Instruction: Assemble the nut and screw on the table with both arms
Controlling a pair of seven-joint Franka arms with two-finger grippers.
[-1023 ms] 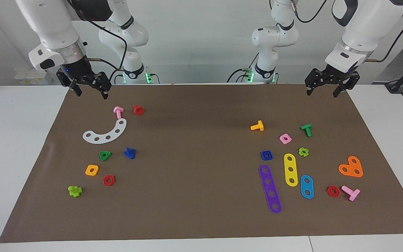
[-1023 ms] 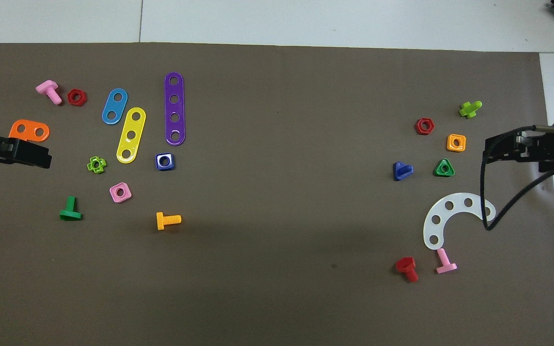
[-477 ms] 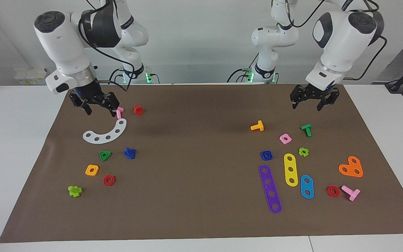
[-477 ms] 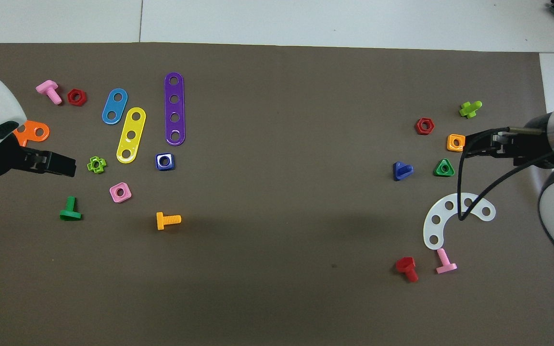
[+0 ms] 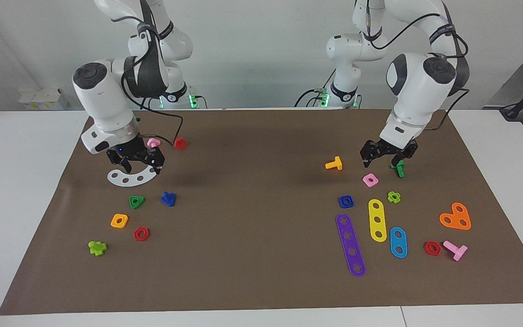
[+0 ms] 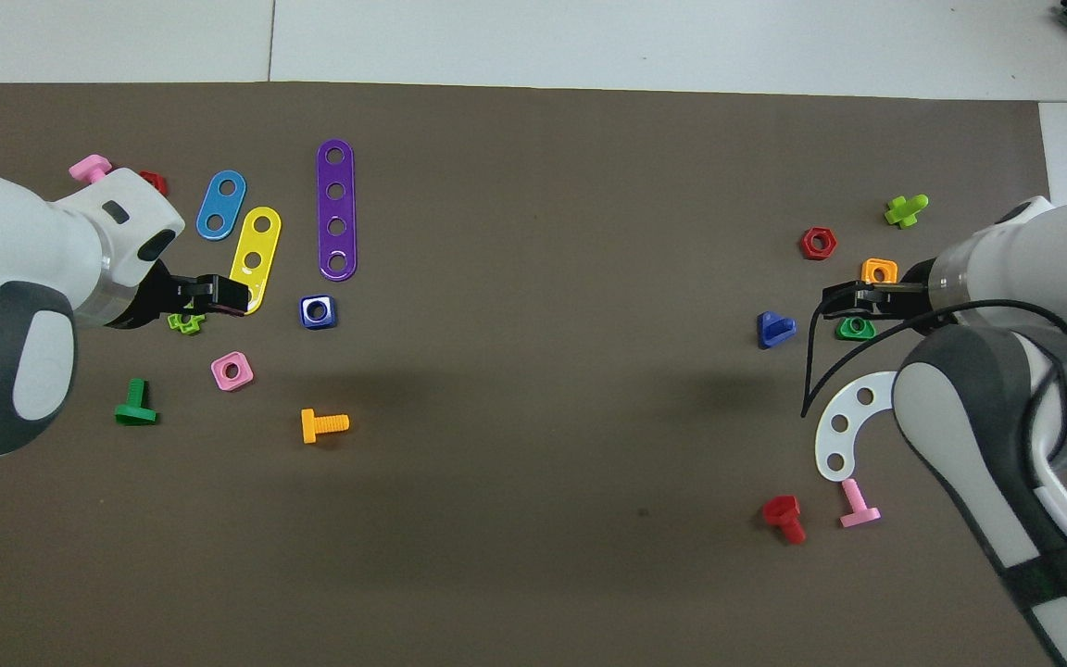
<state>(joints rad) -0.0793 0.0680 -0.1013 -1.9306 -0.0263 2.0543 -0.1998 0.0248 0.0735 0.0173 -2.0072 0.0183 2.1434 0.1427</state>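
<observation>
Both pincers spread and empty: left pincer (image 5: pixel 383 158) raised short of nut (image 5: pixel 346 201), right pincer (image 5: pixel 138 164) short of screw (image 5: pixel 168 198), apparently for separate pickups.

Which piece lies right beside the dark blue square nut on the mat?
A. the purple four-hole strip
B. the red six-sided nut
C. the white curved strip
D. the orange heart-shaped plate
A: the nut sits at the end of the purple four-hole strip that is nearer to the robots, while the other pieces lie well away from it.

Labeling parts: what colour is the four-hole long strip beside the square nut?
Purple strip; clearest in the overhead view.
</observation>
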